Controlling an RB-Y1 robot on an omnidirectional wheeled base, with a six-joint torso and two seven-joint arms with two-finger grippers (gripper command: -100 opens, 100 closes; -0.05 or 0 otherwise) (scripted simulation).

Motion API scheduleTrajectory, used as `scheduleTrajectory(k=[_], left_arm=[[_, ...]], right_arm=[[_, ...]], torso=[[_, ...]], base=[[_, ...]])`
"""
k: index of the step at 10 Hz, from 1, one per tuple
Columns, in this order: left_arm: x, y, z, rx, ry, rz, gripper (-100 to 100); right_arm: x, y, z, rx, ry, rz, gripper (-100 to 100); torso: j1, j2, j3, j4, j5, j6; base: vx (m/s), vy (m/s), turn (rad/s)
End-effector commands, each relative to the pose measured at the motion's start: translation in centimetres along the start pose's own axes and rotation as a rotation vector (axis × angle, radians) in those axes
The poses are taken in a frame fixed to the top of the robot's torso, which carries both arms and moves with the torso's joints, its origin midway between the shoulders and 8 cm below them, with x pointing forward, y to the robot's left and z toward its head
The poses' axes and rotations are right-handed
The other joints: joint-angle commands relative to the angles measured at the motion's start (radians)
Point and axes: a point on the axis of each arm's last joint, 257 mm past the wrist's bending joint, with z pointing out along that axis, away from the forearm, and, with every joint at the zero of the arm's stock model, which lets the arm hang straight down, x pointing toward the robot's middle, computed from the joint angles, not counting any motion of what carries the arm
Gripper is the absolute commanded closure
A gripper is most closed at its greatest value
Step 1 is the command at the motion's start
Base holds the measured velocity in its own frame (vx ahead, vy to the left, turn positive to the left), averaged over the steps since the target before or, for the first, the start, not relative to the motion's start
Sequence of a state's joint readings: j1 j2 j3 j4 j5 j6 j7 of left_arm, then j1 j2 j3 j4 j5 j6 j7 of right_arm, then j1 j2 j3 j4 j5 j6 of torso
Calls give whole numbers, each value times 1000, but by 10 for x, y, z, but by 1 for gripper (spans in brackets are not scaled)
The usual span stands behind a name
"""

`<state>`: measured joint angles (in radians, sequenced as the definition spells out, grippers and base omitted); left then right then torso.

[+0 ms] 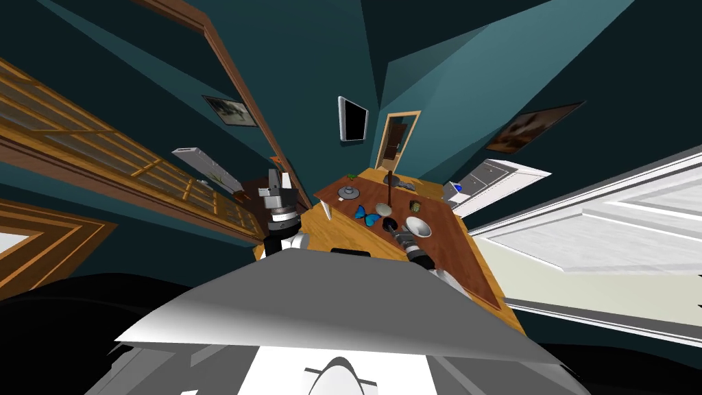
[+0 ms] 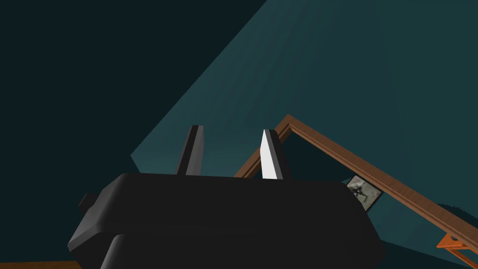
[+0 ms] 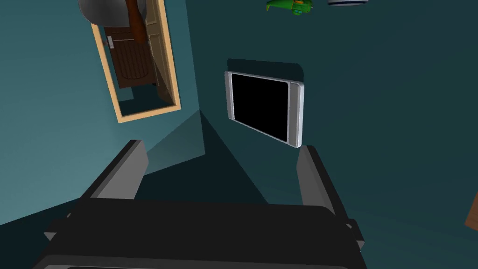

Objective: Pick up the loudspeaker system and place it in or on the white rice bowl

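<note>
Right wrist view: the fingers [image 3: 133, 161] of the right gripper [image 3: 221, 150] are standing wide apart and gripping nothing, which is suiting an approach rather than a carry. Head view: this gripper is hovering over the table [image 1: 459, 269]. A pale rounded object [image 1: 382, 208], judged to be the loudspeaker though its form is not confirming this, is lying just beyond at 11 o'clock. The white bowl [image 1: 418, 227] is sitting just beside at 3 o'clock, so the transfer is looking short. A blue butterfly [image 1: 367, 217] at 9 o'clock and a dark post [image 1: 389, 185] at 12 o'clock are narrowing the room. The left gripper [image 2: 232, 133] is being held raised at 9 o'clock, off the table, fingers narrowly apart and empty
</note>
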<state>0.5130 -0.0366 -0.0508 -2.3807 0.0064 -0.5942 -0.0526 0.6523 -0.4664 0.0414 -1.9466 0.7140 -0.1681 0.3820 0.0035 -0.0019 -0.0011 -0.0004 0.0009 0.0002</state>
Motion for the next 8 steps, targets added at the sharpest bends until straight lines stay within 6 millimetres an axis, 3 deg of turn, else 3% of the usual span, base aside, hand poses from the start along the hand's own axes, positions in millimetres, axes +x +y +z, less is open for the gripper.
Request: scheduleTrajectory(k=[1, 3, 6, 8], left_arm=[[0, 0, 0, 0, 0, 0, 0], [0, 0, 0, 0, 0, 0, 0], [0, 0, 0, 0, 0, 0, 0], [0, 0, 0, 0, 0, 0, 0]], right_arm=[[9, -8, -2, 9, 27, -52, -100], [42, -31, -15, 32, 124, -202, -100], [58, -42, -23, 38, 176, -305, -100], [86, -67, -40, 49, 268, -453, -100]], torso=[[0, 0, 0, 0, 0, 0], [-1, 1, 0, 0, 0, 0], [-1, 1, 0, 0, 0, 0], [-2, 0, 0, 0, 0, 0]], base=[[23, 35, 57], [38, 42, 149], [30, 34, 67], [47, 29, 134]])
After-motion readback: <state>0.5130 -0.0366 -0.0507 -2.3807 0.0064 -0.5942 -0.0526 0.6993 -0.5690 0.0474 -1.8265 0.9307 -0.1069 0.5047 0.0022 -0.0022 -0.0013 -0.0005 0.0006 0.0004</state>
